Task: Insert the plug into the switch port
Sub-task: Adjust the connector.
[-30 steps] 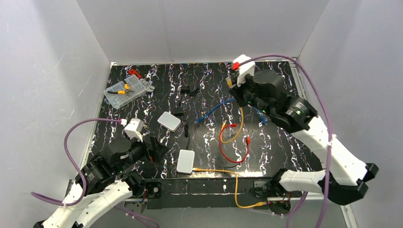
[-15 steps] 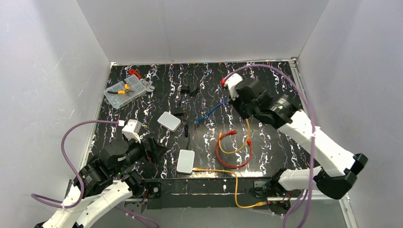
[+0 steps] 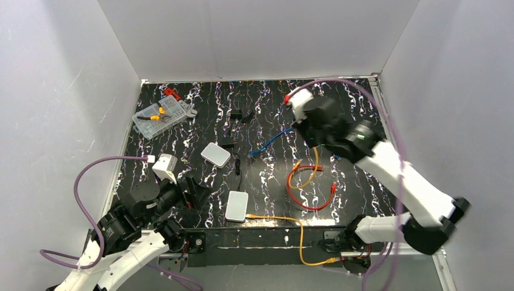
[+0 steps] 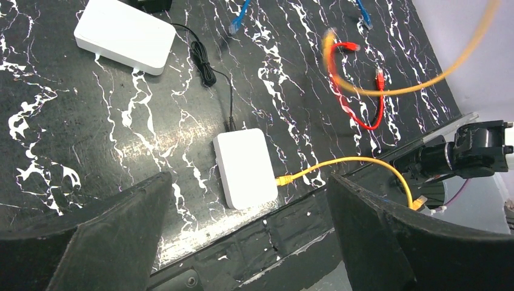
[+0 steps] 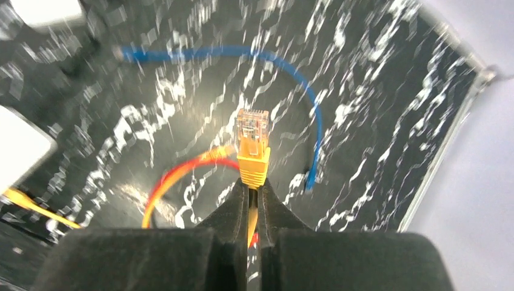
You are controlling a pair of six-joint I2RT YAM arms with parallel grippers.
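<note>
The switch (image 3: pixel 236 206) is a pale flat box near the table's front edge, also in the left wrist view (image 4: pixel 244 168). A yellow cable (image 3: pixel 279 218) plugs into its right edge. My right gripper (image 3: pixel 310 134) hangs above the table's right half, well away from the switch. In the right wrist view the right gripper (image 5: pixel 253 185) is shut on a yellow cable just behind its clear-tipped plug (image 5: pixel 253 142), which sticks out forward. That cable (image 3: pixel 314 160) trails down to the table. My left gripper (image 3: pixel 194 191) (image 4: pixel 248 180) is open and empty, hovering left of the switch.
A similar white box (image 3: pixel 216 154) lies behind the switch, which has a thin black lead (image 3: pixel 238 167). A red cable (image 3: pixel 306 194) loops at the right, a blue cable (image 3: pixel 273 140) lies mid-table. A clear parts box (image 3: pixel 159 115) sits back left.
My right arm has swung the held plug from the back right toward the table's middle and lower. The trailing yellow cable and the red loop shifted with it. The left gripper barely moved.
</note>
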